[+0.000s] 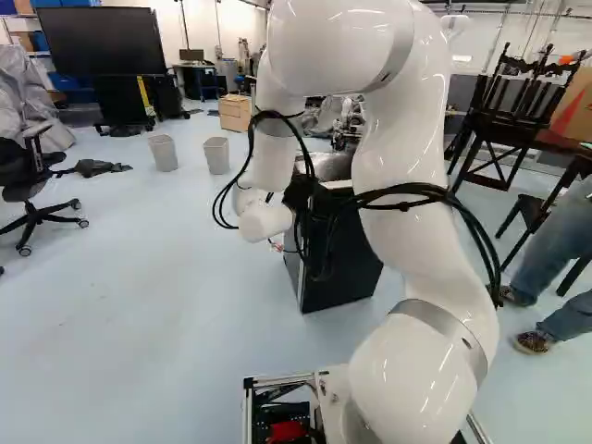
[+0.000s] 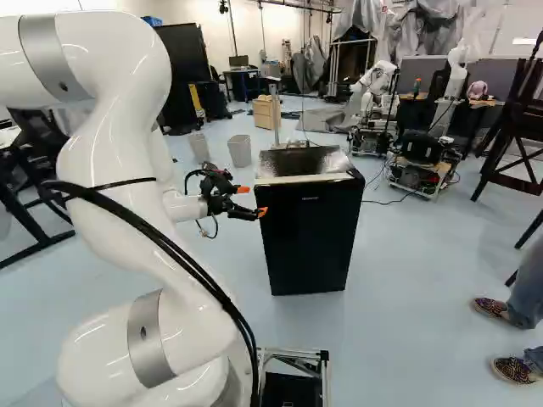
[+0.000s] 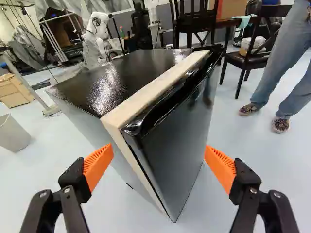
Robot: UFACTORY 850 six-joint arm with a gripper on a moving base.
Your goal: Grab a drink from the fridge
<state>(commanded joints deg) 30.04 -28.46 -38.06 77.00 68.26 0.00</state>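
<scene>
The fingers point(image 2: 242, 190) stand wide apart, their orange pads point(image 3: 221, 170) facing each other across a broad gap, and hold nothing; whether a tip brushes the fridge point(image 2: 310, 233) cannot be told. In the wrist view, one upright edge of its glossy door point(image 3: 177, 141) shows between and ahead of them. The fridge stands on the floor point(image 2: 407, 339), near the middle of the right base view (a squat black box, really), long axis vertical, door facing the base.
</scene>
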